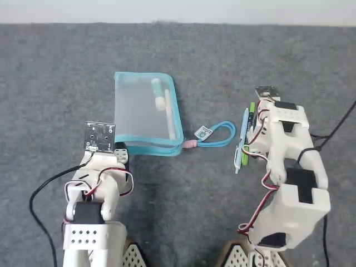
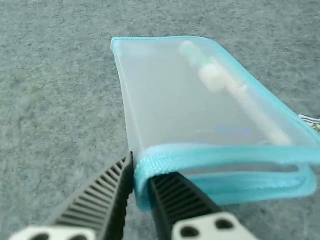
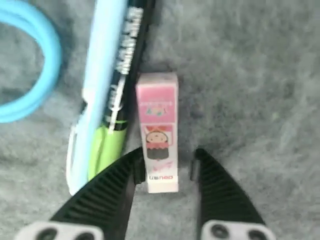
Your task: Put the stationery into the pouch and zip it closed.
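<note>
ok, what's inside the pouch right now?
Through the translucent pouch, two pale sticks lie side by side along one edge; one has a greenish end. The frosted wall blurs them, so what they are is unclear. Anything beneath them is hidden.

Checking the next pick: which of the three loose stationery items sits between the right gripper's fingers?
The pink eraser, the short block; the blue pen and black-green pen lie beside it, outside the right gripper.

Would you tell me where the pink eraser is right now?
In the right wrist view, the pink eraser lies on the mat between the open jaws of the right gripper, beside the black-and-green pen.
</note>
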Tool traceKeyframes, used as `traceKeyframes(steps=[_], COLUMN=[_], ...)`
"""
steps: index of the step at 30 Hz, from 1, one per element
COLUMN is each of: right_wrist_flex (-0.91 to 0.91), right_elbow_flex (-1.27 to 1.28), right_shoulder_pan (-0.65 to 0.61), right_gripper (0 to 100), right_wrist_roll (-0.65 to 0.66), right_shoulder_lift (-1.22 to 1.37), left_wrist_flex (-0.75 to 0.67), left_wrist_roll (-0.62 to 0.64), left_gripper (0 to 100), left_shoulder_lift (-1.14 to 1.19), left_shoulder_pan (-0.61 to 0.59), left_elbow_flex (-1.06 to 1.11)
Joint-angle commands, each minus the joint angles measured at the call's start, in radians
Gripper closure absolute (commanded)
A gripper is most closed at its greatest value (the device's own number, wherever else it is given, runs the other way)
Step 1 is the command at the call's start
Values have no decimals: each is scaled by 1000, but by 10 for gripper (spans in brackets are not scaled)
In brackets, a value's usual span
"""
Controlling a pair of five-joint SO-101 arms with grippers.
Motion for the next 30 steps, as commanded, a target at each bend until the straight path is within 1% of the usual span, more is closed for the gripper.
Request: traceKeyframes(steps=[1,4,7,10,13,16,21,24,26,28,30], right_wrist_flex=[-13,5,79,142,200,255,320,315,306,283,254], right_elbow_flex=[-32,-38,-61,-58,-32,18,94,103,100,100,98], right_shoulder_pan=[8,10,10,-4,-53,-165,-438,-585,-656,-699,-713], right_gripper=[988,988,991,991,991,991,991,991,991,991,991], right_wrist_roll=[-3,-3,-3,-2,15,80,138,120,98,86,80], right_shoulder_lift=[-5,-12,-88,-240,-430,-607,-789,-797,-773,-734,-682], left_wrist_flex=[-38,-38,-38,-60,-68,-80,-80,-80,-80,-80,-77], left_wrist_roll=[-9,-8,-8,-9,-8,-8,-9,-8,-8,-8,-6], left_gripper=[989,989,989,989,989,989,989,989,989,989,989], left_shoulder_lift=[-18,-18,-18,-15,-18,-18,-18,-18,-18,-18,-18], left_shoulder_pan=[-8,-8,-8,-8,-6,-6,-6,2,29,64,87], left_elbow_flex=[-21,-21,-16,-8,1,4,4,-1,-1,-2,-18])
